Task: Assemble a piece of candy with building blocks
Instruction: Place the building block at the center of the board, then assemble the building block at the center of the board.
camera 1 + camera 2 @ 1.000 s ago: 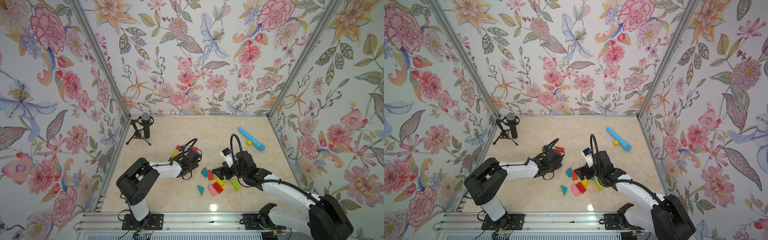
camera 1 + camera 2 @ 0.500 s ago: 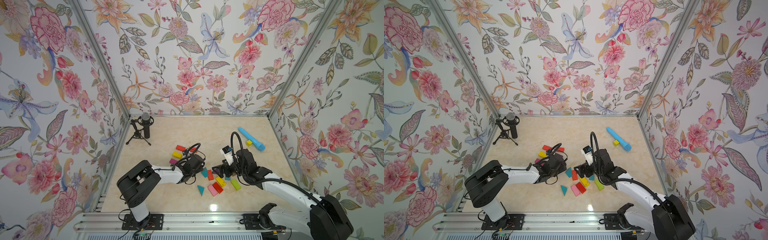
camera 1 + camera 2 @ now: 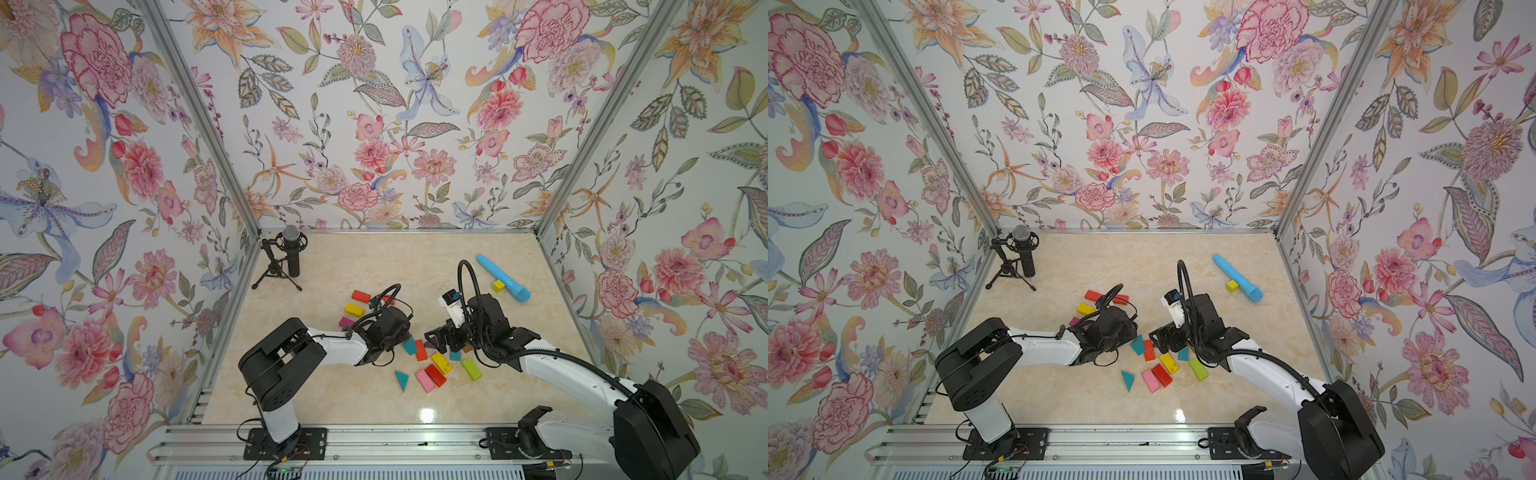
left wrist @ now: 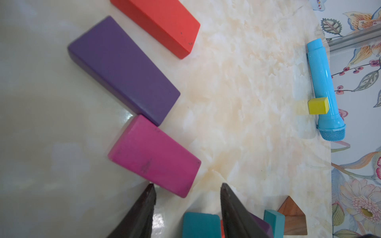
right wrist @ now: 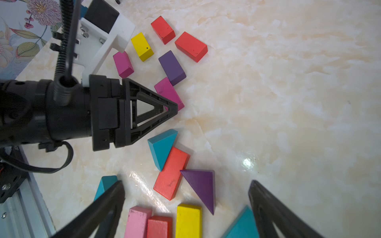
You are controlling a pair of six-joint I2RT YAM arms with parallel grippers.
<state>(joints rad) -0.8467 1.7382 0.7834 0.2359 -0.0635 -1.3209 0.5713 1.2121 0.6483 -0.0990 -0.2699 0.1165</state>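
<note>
Gathering pieces, I judge. The left gripper (image 4: 186,197), jaws partly apart and empty, noses a magenta brick (image 4: 154,156) just left of the clustered building blocks (image 3: 441,362) mid-table. The right gripper (image 5: 186,183) hovers wide apart above them. The next move calls for straddling the brick squarely before closing.

In a top view, the left gripper (image 3: 1130,332) and right gripper (image 3: 1160,338) face each other just below the frame's centre, with a teal wedge (image 3: 1137,345) and a red brick (image 3: 1148,350) touching between them. Below lie a yellow brick (image 3: 1169,363), green brick (image 3: 1198,369), red brick (image 3: 1161,375) and pink brick (image 3: 1150,380). A blue tube (image 3: 1237,277) lies to the upper right, a mic (image 3: 1022,252) to the upper left.
</note>
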